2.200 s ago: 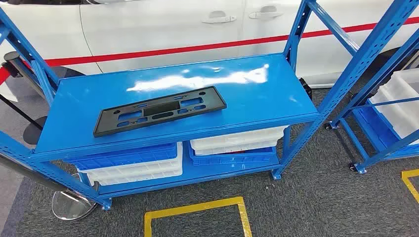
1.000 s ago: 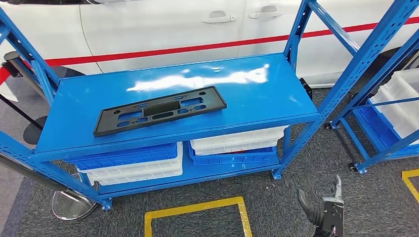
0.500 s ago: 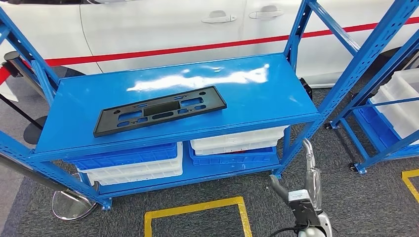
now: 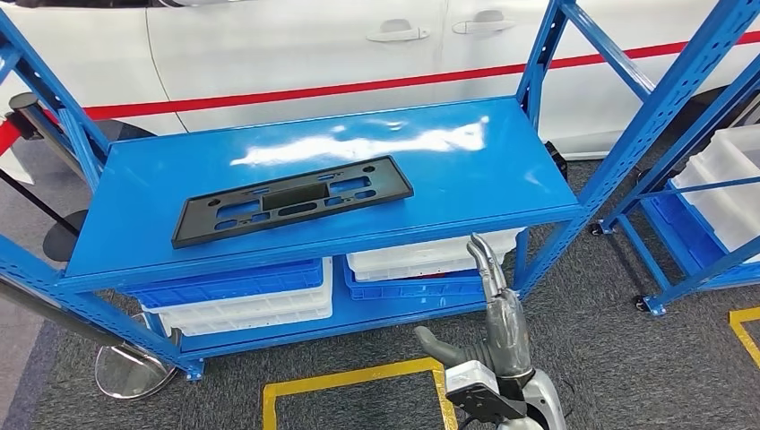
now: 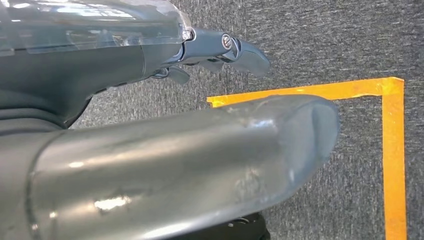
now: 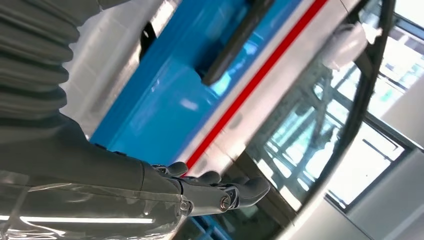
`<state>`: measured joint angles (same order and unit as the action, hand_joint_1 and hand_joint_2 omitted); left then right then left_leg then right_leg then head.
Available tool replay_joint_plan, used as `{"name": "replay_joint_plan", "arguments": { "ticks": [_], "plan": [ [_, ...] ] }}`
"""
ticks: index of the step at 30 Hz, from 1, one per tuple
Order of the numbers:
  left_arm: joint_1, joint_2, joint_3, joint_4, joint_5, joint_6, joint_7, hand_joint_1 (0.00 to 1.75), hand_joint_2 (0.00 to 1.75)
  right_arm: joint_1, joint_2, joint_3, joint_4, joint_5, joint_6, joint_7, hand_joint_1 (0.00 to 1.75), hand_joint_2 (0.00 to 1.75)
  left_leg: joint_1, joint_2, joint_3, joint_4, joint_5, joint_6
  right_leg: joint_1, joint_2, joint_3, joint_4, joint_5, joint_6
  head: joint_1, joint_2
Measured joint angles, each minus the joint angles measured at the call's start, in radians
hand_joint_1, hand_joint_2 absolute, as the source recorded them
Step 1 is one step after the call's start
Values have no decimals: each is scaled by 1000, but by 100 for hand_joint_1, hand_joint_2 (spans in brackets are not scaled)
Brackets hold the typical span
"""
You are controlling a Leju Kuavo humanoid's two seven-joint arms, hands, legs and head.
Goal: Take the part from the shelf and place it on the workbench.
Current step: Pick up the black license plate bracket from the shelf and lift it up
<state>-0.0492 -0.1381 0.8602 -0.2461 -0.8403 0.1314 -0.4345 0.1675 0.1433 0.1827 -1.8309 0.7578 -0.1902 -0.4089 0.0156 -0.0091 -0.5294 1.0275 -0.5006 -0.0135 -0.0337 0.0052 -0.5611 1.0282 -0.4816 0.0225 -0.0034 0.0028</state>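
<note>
Part on shelf, R robot hand raised, empty

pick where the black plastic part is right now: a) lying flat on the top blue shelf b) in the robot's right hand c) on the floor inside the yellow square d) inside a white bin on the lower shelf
a: the black part lies flat on the top blue shelf, while the right hand is raised below the shelf's front edge with nothing in it.
</note>
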Motion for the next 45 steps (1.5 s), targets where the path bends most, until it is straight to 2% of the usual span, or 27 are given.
{"name": "replay_joint_plan", "arguments": {
  "ticks": [1,2,6,8,10,11,12,13,14,16,17,19,22,25,26,27,28,30,32,35,37,38,40,41,42,43,45],
  "plan": [
    [0,0,3,0,-8,0,0,0,0,0,0,20,3,9,0,24,0,131,-1,0,-1,2,0,3,-1,0,-1,0,1,2,0,0],
    [-1,0,7,0,-16,0,0,0,0,0,-1,43,7,24,-1,48,0,175,-3,0,-3,3,0,6,-3,0,-1,-1,2,5,0,0],
    [-3,-1,16,0,-46,0,5,0,0,-2,0,106,17,137,-27,118,0,175,1,1,5,-19,16,26,-2,-2,0,-2,-1,19,1,0],
    [-3,-1,16,0,-60,0,8,0,0,-7,1,133,21,231,-71,145,0,175,7,4,12,-38,30,37,1,-4,-34,68,-46,19,6,0],
    [-3,-1,16,0,-74,0,11,0,0,-11,4,157,27,359,-147,175,0,175,4,5,9,-40,33,41,3,-4,-97,193,-102,18,9,0],
    [-3,-1,16,0,-82,0,13,0,0,-12,6,168,30,436,-192,193,0,175,3,5,7,-38,32,40,3,-4,-119,235,-111,18,9,0],
    [-3,-1,16,0,-92,0,14,0,0,-14,8,179,33,527,-243,216,0,175,3,4,7,-37,31,39,3,-4,-127,244,-100,18,9,0],
    [-3,-2,16,0,-102,0,15,0,0,-19,9,187,36,615,-293,241,0,175,3,3,9,-35,29,37,3,-4,-114,214,-71,17,10,0],
    [-3,-2,16,0,-112,0,16,0,0,-27,10,193,39,694,-340,264,0,175,3,2,10,-32,26,33,2,-4,-85,151,-31,15,10,0],
    [-4,-3,15,0,-130,-1,18,0,0,-54,5,198,55,786,-417,295,0,175,1,1,10,-25,19,22,5,-4,-31,33,15,8,11,0],
    [-6,-4,14,0,-137,-1,19,0,0,-68,2,199,67,801,-444,304,0,175,0,1,8,-22,16,15,7,-3,-18,3,20,3,11,0],
    [-9,-4,14,0,-149,-3,21,0,0,-97,-3,204,102,809,-476,323,0,175,0,1,5,-22,15,1,15,0,-19,-4,16,-8,10,0],
    [-13,-3,14,0,-161,-6,25,0,0,-160,-11,252,176,812,-485,406,0,175,6,2,-4,2,-7,-16,12,0,-16,-13,21,-29,8,0],
    [-16,-2,14,0,-172,-13,29,0,0,-232,-14,349,278,813,-485,495,0,175,7,3,-87,175,-95,-24,13,-4,-16,-16,23,-41,3,0],
    [-15,-1,15,0,-176,-15,30,0,0,-250,-15,380,315,813,-486,508,0,175,8,3,-118,232,-113,-26,15,-5,-17,-15,22,-43,3,0],
    [-15,-1,15,0,-181,-17,32,0,0,-267,-14,409,351,813,-486,514,0,175,8,3,-134,259,-111,-26,17,-6,-17,-14,21,-44,3,0],
    [-14,1,15,0,-185,-18,33,0,0,-284,-12,433,387,813,-486,514,0,175,7,3,-132,245,-89,-25,18,-6,-16,-12,20,-44,3,0],
    [-15,5,16,0,-192,-21,33,0,0,-317,-3,467,455,813,-487,501,0,175,7,4,-82,120,-13,-18,19,-5,-14,-7,16,-42,3,0],
    [-18,9,17,0,-196,-25,32,0,0,-349,12,488,518,813,-489,483,0,175,2,5,-37,14,31,-9,23,-5,-14,-4,13,-34,4,0],
    [-21,11,22,0,-198,-40,26,0,0,-386,41,523,603,814,-494,472,0,175,-3,3,-32,-8,38,7,24,-5,-16,-9,17,-17,4,0],
    [-22,13,27,0,-196,-52,23,0,0,-407,53,543,646,814,-496,472,0,175,1,3,-30,-18,46,22,22,-5,-22,6,3,-7,6,0],
    [-23,13,30,0,-195,-58,22,0,0,-416,57,548,666,814,-496,469,0,175,3,3,-29,-23,49,28,22,-5,-37,41,-20,-3,8,0],
    [-25,15,37,0,-193,-69,20,0,0,-431,65,552,703,814,-497,461,0,175,1,4,-31,-24,51,35,21,-5,-98,166,-83,-1,12,0],
    [-25,15,40,0,-193,-73,19,0,0,-436,68,553,719,813,-497,456,0,175,0,4,-31,-23,50,36,21,-5,-130,230,-105,0,12,0],
    [-25,16,43,0,-193,-75,18,0,0,-438,71,554,733,812,-497,452,0,175,-1,4,-31,-23,49,37,21,-5,-150,267,-110,0,12,0],
    [-25,16,44,0,-192,-76,17,0,0,-441,72,554,743,810,-498,449,0,175,-2,3,-30,-23,49,37,21,-5,-152,265,-94,-2,12,0],
    [-25,17,47,0,-190,-77,17,0,0,-445,76,553,756,807,-498,444,0,175,-4,0,-25,-22,46,36,23,-5,-102,157,-23,-12,13,0]
  ]
}}
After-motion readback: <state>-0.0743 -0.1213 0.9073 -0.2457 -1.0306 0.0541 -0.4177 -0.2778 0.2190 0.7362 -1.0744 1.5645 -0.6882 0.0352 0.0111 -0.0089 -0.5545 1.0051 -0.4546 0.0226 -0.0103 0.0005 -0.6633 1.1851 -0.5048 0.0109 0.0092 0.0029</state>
